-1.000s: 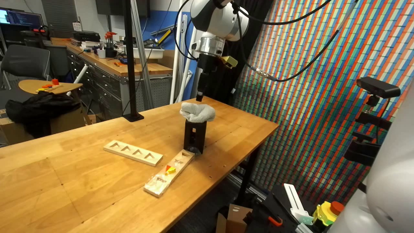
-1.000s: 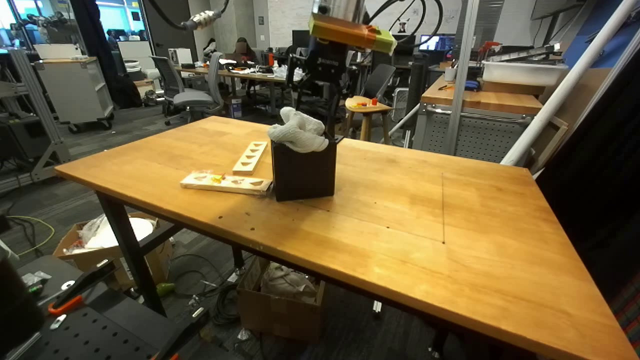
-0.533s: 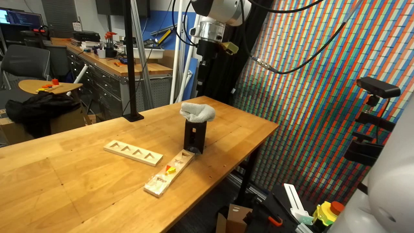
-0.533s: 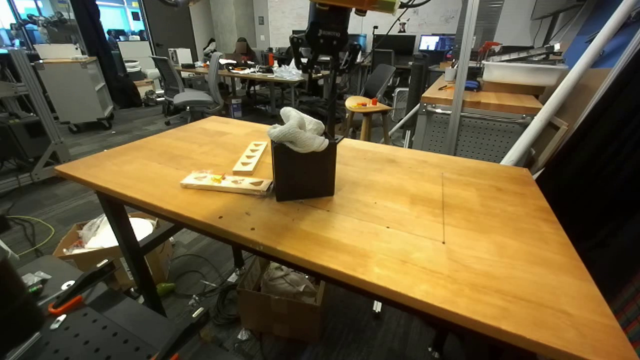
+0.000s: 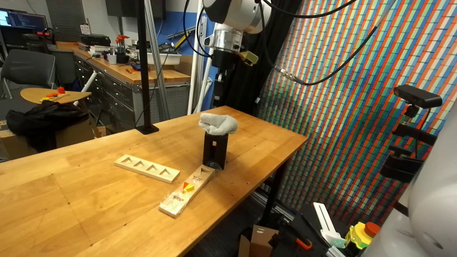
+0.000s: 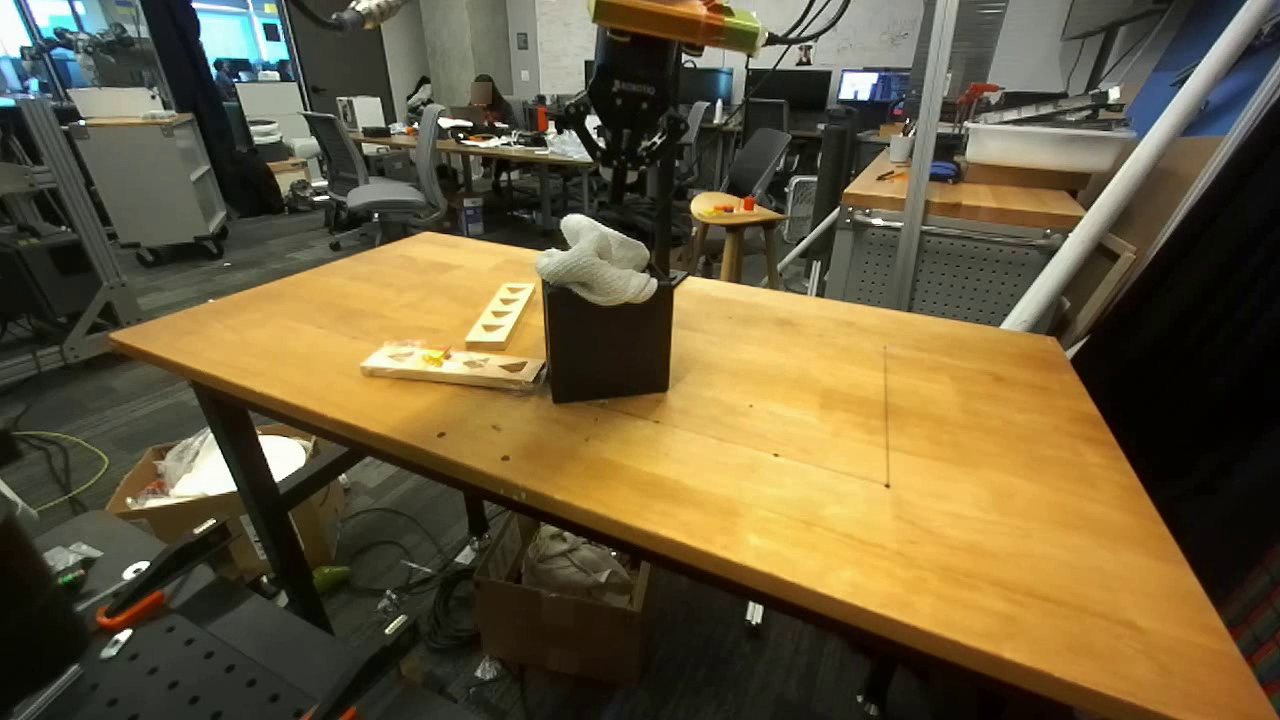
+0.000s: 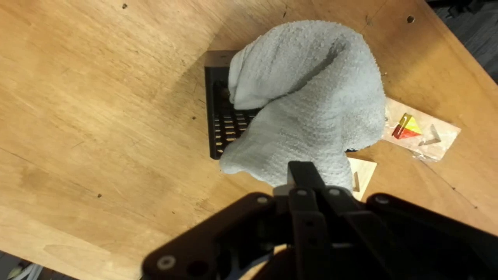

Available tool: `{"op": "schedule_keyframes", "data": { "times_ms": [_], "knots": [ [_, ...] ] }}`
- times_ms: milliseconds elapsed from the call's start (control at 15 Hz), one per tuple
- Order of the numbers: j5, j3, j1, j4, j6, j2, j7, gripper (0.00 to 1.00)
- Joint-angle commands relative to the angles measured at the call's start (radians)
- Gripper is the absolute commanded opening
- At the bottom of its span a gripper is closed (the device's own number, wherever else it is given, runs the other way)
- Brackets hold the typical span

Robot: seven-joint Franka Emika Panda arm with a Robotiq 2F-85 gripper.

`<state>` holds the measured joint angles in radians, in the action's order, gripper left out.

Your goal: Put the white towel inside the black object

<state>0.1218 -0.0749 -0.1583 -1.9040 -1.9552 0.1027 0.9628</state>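
Observation:
The white towel (image 7: 311, 112) lies bunched over the opening of the black object (image 6: 610, 345), bulging above the rim and hanging past it in places. How much of it is inside cannot be seen. In the wrist view, one corner of the black object's mesh interior (image 7: 229, 126) shows uncovered beside the cloth. Upright on the table, the black object (image 5: 215, 153) carries the towel (image 5: 218, 125) on top in both exterior views. My gripper (image 7: 303, 167) is above the towel and apart from it, its fingers together with nothing between them. In an exterior view the gripper (image 6: 618, 190) points downward.
Two pale wooden strips lie near the black object: a wrapped strip (image 5: 185, 192) with red and yellow pieces, touching or almost touching its base, and a bare strip (image 5: 147, 168) farther off. A black post (image 5: 142, 71) stands at the table's edge (image 6: 850, 560).
My gripper has risen from beside the towel, then come down slightly and shifted sideways. Its fingers were spread and have come together. Towel and black object have stayed in place.

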Motion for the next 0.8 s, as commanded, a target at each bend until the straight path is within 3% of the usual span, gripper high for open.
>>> {"op": "schedule_keyframes", "data": {
  "times_ms": [0,733],
  "knots": [
    [0.011,-0.005,0.007,-0.023,0.010,-0.016,-0.021,0.00],
    [0.082,0.001,0.004,-0.058,0.006,0.021,-0.007,0.00]
  ]
}}
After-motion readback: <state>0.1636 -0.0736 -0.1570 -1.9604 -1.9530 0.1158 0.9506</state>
